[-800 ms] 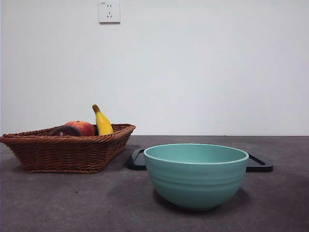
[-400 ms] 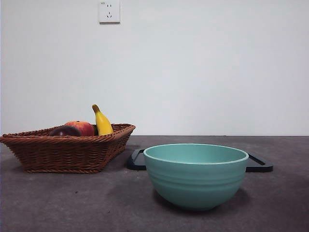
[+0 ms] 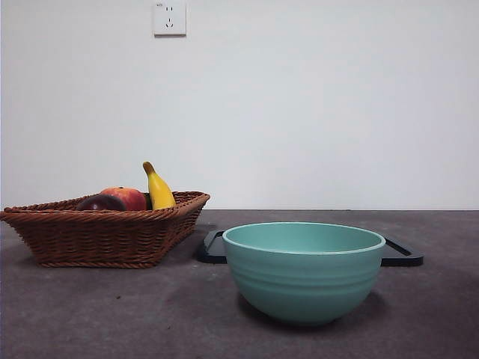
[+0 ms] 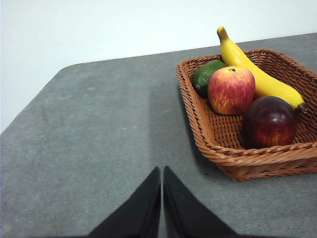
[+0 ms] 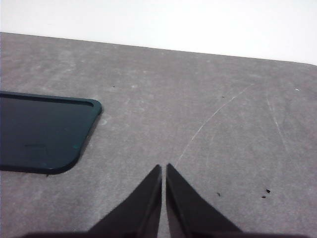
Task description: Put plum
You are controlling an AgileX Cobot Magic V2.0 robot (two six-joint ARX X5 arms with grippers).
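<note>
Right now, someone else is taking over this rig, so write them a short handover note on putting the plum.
Left tool: shut, empty, above bare table beside the wicker basket.
Right tool: shut, empty, over bare table near the dark tray.
Plum: in the basket, next to the red apple, banana and a green fruit.
Teal bowl: in front of the tray; its inside cannot be seen.
Done: nothing, plum untouched.
Left: grasp the plum, lift it out and place it; the left arm looks nearer.
</note>
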